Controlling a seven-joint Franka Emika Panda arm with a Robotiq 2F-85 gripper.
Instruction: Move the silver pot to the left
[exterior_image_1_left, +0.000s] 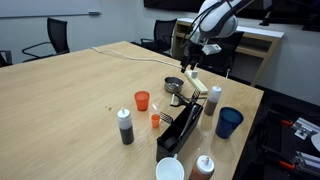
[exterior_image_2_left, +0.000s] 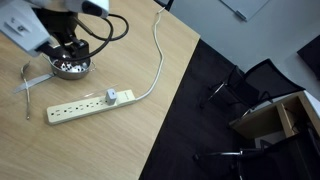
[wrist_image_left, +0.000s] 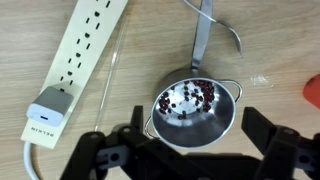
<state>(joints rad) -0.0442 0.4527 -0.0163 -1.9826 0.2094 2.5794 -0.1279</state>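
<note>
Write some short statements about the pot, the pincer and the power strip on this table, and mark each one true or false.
1. A white adapter is plugged into the power strip. True.
2. The silver pot is empty. False: small red and dark pieces lie inside it.
3. The pincer is open, with one finger on each side of the pot. True.
4. The pot lies upside down. False: it stands upright with its opening facing up.
5. A metal utensil lies on the table next to the pot. True.
</note>
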